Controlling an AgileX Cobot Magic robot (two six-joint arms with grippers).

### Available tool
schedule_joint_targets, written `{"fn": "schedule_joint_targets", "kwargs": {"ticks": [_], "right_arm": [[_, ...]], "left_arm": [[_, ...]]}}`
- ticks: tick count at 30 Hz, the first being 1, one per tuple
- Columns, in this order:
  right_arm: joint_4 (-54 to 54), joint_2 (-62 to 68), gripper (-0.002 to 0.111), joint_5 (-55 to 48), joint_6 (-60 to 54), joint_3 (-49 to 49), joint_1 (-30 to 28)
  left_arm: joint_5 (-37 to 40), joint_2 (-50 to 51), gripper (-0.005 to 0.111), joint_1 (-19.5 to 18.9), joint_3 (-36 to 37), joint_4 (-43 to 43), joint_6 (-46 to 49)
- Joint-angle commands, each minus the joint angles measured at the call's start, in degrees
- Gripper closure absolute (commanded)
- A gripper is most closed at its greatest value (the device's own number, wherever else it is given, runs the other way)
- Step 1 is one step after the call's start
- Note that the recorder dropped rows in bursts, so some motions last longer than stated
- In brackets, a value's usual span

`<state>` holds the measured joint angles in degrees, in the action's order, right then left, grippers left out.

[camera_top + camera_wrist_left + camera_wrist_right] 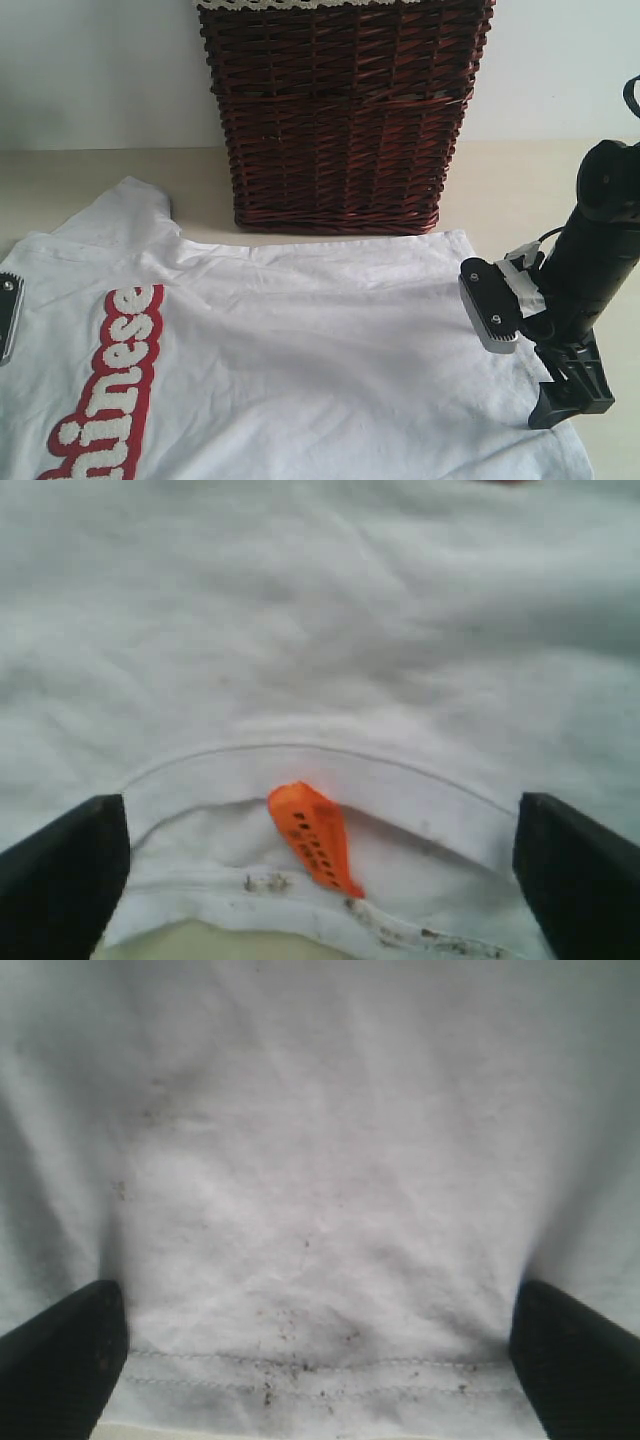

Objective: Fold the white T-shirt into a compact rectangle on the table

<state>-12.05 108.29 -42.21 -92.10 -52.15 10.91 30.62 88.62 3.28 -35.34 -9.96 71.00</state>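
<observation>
Covering the table (pixel 80 175), the white T-shirt (pixel 330 350) lies near the basket (pixel 340 120).

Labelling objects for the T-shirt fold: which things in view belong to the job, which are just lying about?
In the job: white T-shirt, table, left gripper, right gripper, both open at the shirt's edges.
Lying about: wicker basket, standing on the table behind the shirt.

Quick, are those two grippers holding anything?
Left gripper: open, empty, at the collar of the white T-shirt.
Right gripper: open, empty, at its hem.
</observation>
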Motion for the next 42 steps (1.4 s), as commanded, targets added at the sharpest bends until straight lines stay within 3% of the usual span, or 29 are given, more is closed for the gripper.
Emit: {"fn": "schedule_joint_targets", "kwargs": {"ticks": [1,7,18,35,42], "right_arm": [[1.86,1.88,0.006,-1.33,0.93,1.48,-0.22],[1.70,1.88,0.006,-1.33,0.93,1.48,-0.22],[1.59,1.88,0.006,-1.33,0.93,1.48,-0.22],[1.46,1.88,0.006,-1.33,0.93,1.48,-0.22],[1.46,1.88,0.006,-1.33,0.93,1.48,-0.22]], "left_arm": [[-0.75,3.03,0.003,-2.22,-0.96,1.65,0.18],[-1.19,5.86,0.003,-4.67,-0.96,1.65,3.80],[-1.56,10.13,0.003,-4.66,-0.96,1.65,12.78],[-2.42,14.08,0.003,-4.66,-0.96,1.65,14.90],[-6.26,13.97,0.003,-4.66,-0.50,1.75,15.51]]}}
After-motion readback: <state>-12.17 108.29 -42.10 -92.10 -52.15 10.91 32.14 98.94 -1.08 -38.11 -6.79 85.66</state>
